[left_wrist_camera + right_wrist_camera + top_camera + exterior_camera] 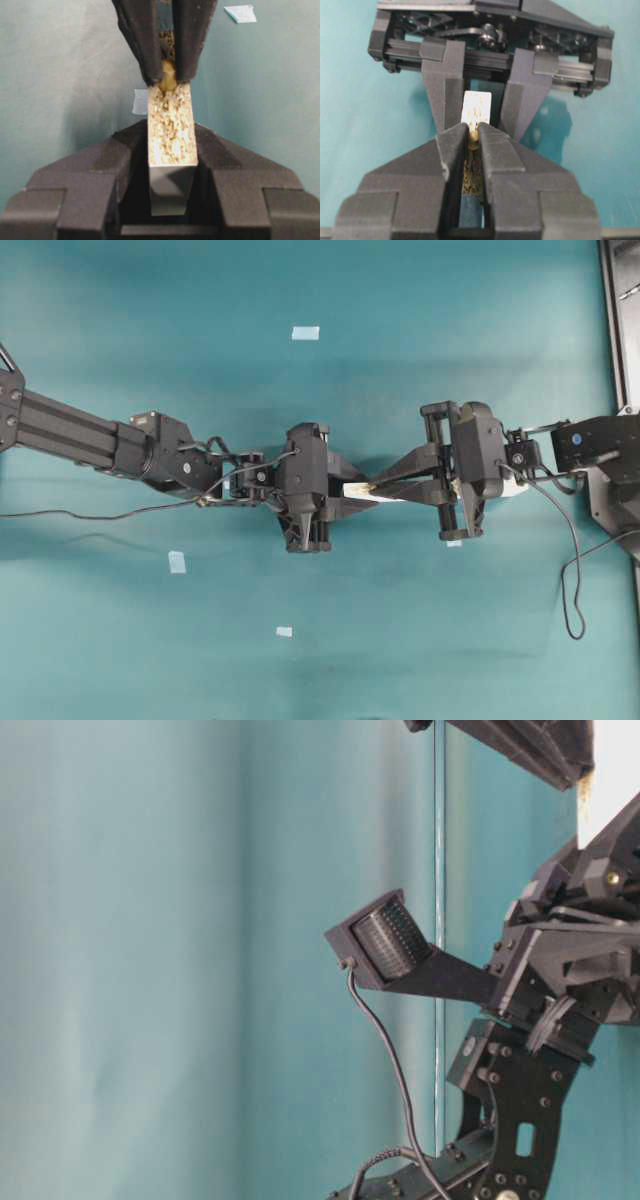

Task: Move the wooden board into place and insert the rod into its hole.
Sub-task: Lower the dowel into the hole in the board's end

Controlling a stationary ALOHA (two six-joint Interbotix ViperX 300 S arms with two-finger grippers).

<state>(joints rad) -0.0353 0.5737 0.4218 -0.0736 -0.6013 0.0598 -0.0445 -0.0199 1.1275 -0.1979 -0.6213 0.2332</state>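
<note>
You are at insertion: left end effector pinches the wooden board; right end effector pinches the rod at its twelve-o'clock end. Next, push straight.

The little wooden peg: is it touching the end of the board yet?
Touching. The left wrist view shows the rod, pinched in the right gripper, meeting the wooden board's chipboard end with no gap.

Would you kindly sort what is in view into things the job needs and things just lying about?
Needed for the job:
- wooden board, clamped by the left tool
- rod, pinched in the right tool at the board's end

Just lying about:
- tape scraps on the teal table
</note>
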